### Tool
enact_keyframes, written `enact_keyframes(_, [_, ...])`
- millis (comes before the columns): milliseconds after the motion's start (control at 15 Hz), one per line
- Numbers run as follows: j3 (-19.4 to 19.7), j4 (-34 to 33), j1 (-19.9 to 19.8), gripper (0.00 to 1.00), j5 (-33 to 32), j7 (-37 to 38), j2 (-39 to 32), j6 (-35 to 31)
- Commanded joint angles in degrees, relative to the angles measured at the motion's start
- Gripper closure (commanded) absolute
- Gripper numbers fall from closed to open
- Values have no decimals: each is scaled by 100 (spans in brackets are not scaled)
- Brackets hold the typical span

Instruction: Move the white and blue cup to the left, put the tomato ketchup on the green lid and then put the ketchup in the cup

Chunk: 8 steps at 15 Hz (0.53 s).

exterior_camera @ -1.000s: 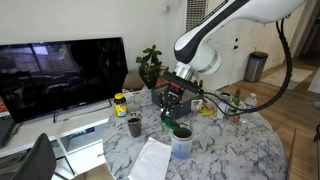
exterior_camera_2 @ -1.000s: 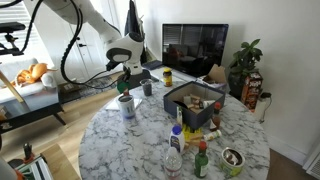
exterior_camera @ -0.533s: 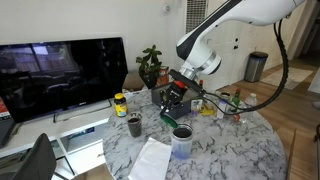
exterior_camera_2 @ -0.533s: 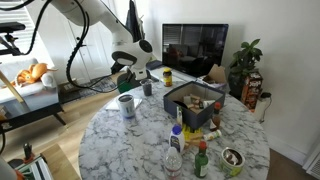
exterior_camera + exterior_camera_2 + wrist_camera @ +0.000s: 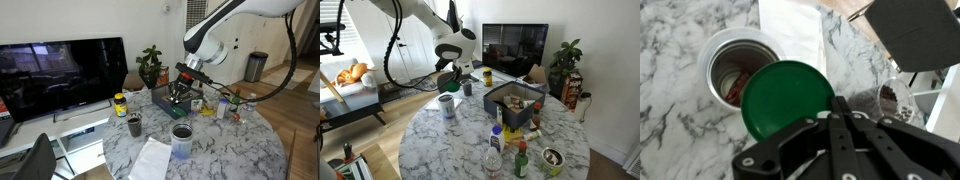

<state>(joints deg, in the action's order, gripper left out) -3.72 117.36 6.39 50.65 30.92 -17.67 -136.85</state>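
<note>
The green lid [image 5: 786, 100] fills the middle of the wrist view, flat side to the camera. Its left edge overlaps the rim of the white and blue cup [image 5: 738, 62], hiding the cup's lower right side. Something reddish lies in the cup's dark inside, too shadowed to name. In both exterior views the lid is only a small green patch under the arm's wrist, and its edge is hard to make out.

The gripper [image 5: 837, 110] has its fingers pressed in on the lid's right rim, pinching it. The jaws nearly meet there, and the rim between them is hidden. In an exterior view the arm arches down from above, and the gripper [image 5: 180, 97] hangs above the cup [image 5: 181, 140], which stands on the marble table [image 5: 235, 152]. The lid is held clear of the tabletop, up and beside the cup.

A white napkin [image 5: 790, 25] lies just beyond the cup. A dark chair [image 5: 915, 30] is cut off at the top right. A small cup [image 5: 894, 98] with brownish contents sits below it.
</note>
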Motion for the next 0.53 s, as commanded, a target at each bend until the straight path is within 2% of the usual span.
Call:
enact_keyframes(0, [411, 592, 126, 100, -1214, 718, 410, -357])
enact_keyframes(133, [544, 794, 101, 100, -1809, 1062, 358, -686])
enact_keyframes(467, [407, 1192, -41, 100, -1573, 1128, -92, -1619])
